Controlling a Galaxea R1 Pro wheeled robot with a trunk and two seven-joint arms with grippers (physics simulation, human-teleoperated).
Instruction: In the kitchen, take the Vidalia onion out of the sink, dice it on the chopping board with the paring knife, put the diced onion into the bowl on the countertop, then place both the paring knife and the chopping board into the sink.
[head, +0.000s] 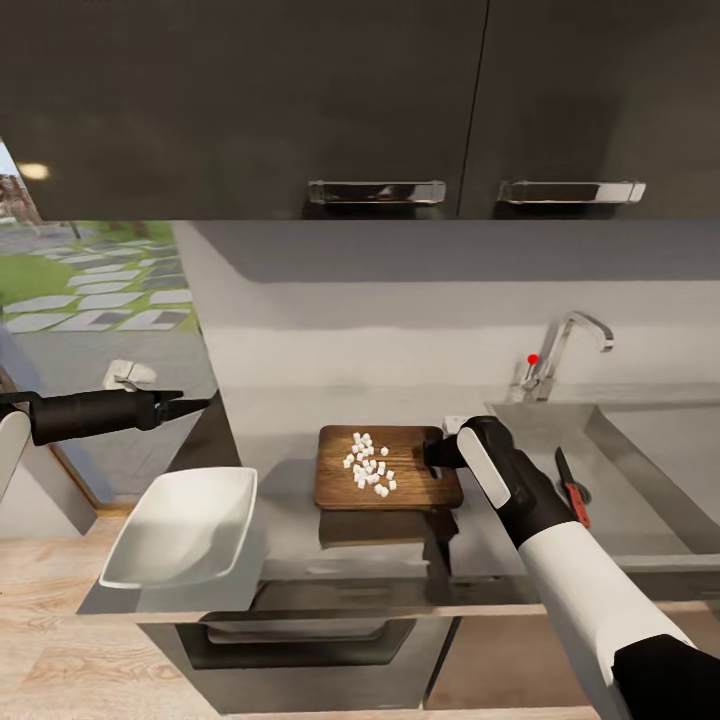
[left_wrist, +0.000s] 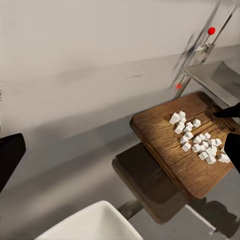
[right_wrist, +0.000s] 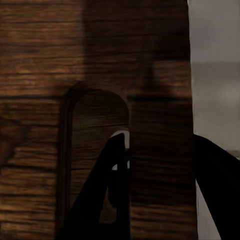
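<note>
The dark brown chopping board (head: 388, 468) hangs level a little above the grey countertop (head: 280, 440), casting a shadow below it. Several white onion dice (head: 368, 465) lie on the board (left_wrist: 175, 145). My right gripper (head: 436, 455) is shut on the board's handle end, one finger through the slot (right_wrist: 95, 130). The white bowl (head: 185, 525) stands empty at the counter's front left, its rim also in the left wrist view (left_wrist: 95, 222). The red-handled paring knife (head: 572, 487) lies in the sink (head: 650, 480). My left gripper (head: 190, 404) hovers open above the bowl's far side.
The chrome tap (head: 560, 350) with its red-tipped lever stands behind the sink. Black upper cabinets (head: 380, 100) hang overhead. A window with a garden view lies at the left. Bare counter lies between the bowl and the board.
</note>
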